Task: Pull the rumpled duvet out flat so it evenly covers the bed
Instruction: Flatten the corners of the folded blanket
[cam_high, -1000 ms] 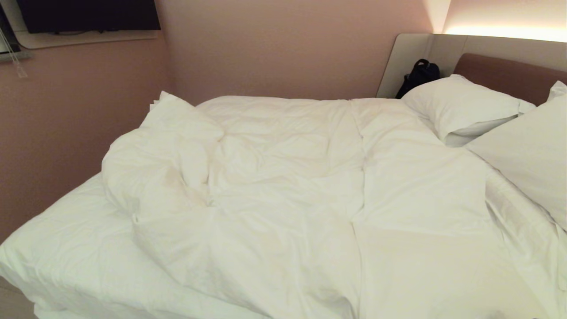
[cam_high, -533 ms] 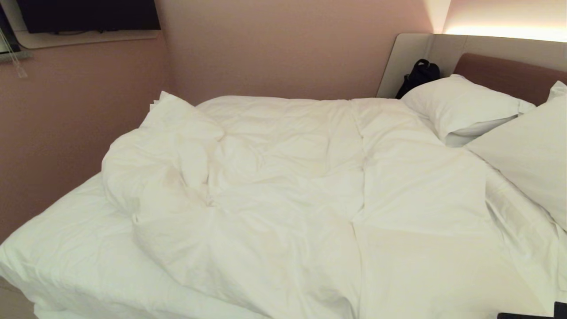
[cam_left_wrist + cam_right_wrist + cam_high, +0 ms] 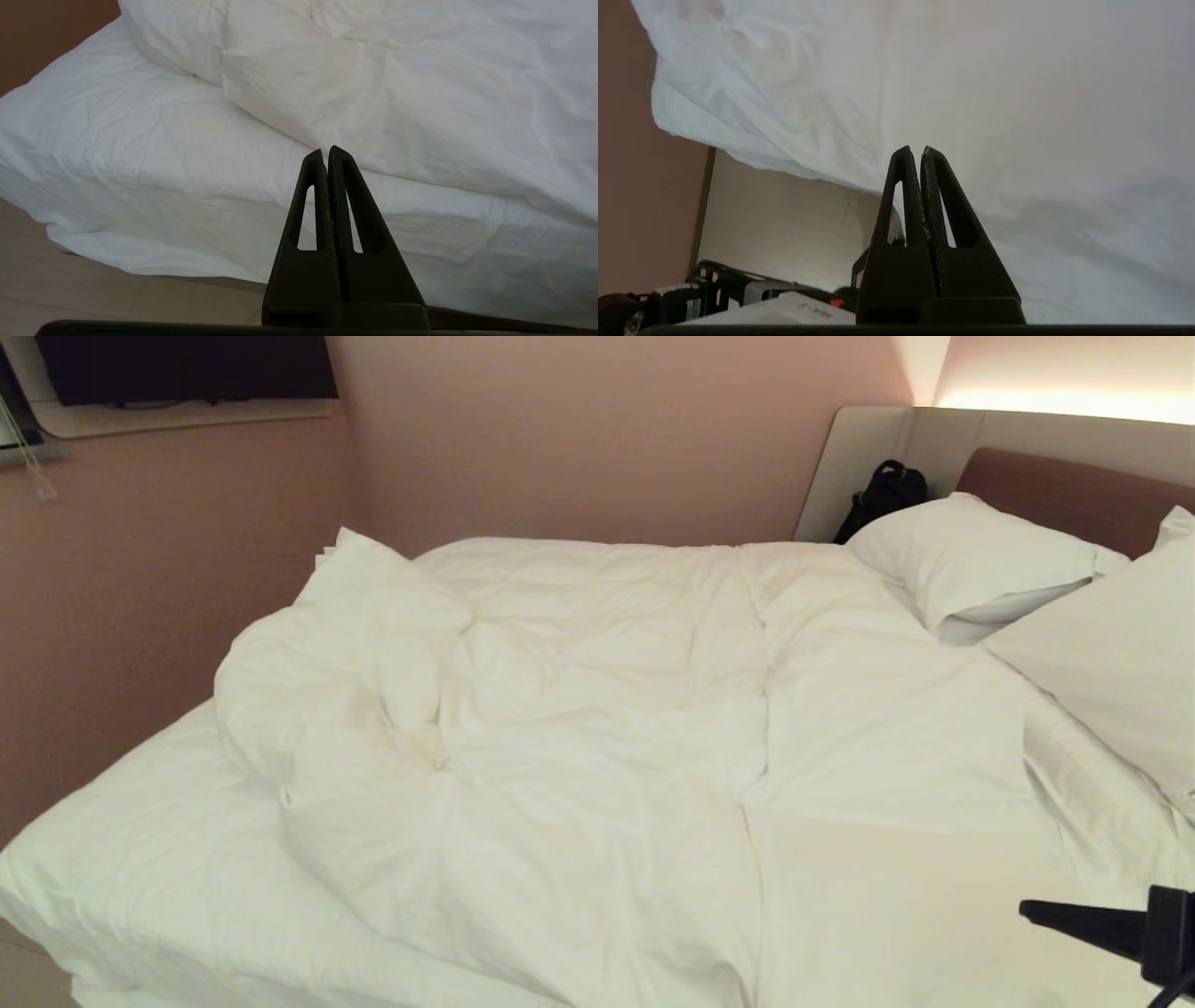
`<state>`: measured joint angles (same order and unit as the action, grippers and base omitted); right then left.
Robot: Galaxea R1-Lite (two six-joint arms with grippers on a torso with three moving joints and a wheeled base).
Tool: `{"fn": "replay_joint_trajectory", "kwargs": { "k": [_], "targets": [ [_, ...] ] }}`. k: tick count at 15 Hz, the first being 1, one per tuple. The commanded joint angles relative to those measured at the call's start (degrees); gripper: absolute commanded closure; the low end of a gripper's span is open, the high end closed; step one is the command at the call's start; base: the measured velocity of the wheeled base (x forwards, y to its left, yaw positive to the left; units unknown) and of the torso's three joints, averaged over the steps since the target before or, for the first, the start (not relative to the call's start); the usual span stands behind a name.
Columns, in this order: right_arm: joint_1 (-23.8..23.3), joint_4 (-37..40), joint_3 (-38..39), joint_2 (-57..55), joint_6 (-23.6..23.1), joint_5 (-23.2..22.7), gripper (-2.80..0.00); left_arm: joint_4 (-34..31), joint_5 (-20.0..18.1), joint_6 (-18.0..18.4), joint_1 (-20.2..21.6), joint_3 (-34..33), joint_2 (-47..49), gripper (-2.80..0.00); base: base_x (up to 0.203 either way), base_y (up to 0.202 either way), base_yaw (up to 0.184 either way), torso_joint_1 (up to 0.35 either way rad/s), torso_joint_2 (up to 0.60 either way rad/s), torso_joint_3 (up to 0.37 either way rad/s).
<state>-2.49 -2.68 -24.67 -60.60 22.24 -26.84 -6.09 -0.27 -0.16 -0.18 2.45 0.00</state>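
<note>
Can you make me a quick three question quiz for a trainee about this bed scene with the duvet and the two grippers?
1. True or false: the duvet already covers the bed evenly.
2. Which gripper shows in the head view? A) left gripper B) right gripper C) both
3. Fill in: the dark bag sits behind the far ____.

Key
1. False: the duvet is bunched up at the robot's left, leaving bare sheet there.
2. B: it shows at the lower right, shut, over the duvet; the left gripper, also shut, appears only in its wrist view, by the bed's edge.
3. pillow
</note>
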Motion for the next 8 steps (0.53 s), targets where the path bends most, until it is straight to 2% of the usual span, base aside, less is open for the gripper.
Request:
{"fn": "replay_joint_trajectory", "kwargs": {
  "k": [1,5,8],
  "targets": [
    [2.78,13.76,-2.69,6.62,3.35,31.53,0.0,-0.06,0.0,-0.02,0.01,0.01,0.0,0.0,0.0,0.0,0.0,0.0,0.0,0.0],
    [3.84,27.22,-8.02,20.56,3.66,33.02,0.0,-0.06,0.0,-0.02,0.01,0.01,0.0,0.0,0.0,0.0,0.0,0.0,0.0,0.0],
    [3.99,29.76,-7.44,28.28,3.58,31.7,0.0,-0.01,0.0,-0.11,0.01,0.01,0.0,0.0,0.0,0.0,0.0,0.0,0.0,0.0]
  ]
}}
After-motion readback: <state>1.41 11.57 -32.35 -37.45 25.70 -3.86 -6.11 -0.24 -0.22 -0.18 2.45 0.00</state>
